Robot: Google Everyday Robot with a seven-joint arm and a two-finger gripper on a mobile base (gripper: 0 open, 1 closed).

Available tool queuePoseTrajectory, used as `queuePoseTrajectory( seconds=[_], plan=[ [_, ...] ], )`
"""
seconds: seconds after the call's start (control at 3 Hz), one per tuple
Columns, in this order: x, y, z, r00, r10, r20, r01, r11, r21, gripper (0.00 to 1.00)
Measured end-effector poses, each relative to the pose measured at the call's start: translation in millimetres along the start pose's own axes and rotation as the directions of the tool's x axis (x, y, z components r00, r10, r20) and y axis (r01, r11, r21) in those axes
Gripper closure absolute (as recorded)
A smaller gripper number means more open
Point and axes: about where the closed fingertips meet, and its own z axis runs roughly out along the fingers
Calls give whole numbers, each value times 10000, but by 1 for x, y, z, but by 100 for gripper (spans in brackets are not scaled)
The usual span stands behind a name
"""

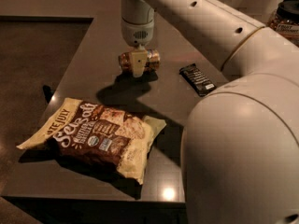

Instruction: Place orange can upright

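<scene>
Gripper (pixel 138 69) hangs straight down from the white arm (pixel 201 17) over the far part of the dark table (pixel 88 64), and from my seat I see it clamped around the orange can (pixel 152 59). One pale finger (pixel 138 59) crosses the front of the can at its middle; the other is hidden behind it, so the jaws are closed only as far as the can's body allows. The can lies on its side in that grip, its long axis running left to right, with a dark shadow (pixel 124 90) just below it. I cannot tell whether it touches the tabletop or hangs just clear of it. A flat black bar wrapper (pixel 197 79) lies on the table to the right, apart from the can. A large snack bag (pixel 96 136) lies flat well nearer the camera.
</scene>
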Motion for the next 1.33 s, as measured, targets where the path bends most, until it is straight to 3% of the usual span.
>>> queuePoseTrajectory(
  seconds=[0.33, 0.67, 1.0, 1.33],
  plan=[
    [-14, 7, -30, 9898, 458, 1350, -456, 9989, -39, 95],
    [-39, 11, -58, 9097, 1622, 3823, -1496, 9868, -625, 100],
    [-49, 7, -76, 7900, 2740, 5484, -2574, 9601, -1090, 100],
    [-45, 9, -78, 6977, 3459, 6274, -3624, 9258, -1075, 100]
  ],
)
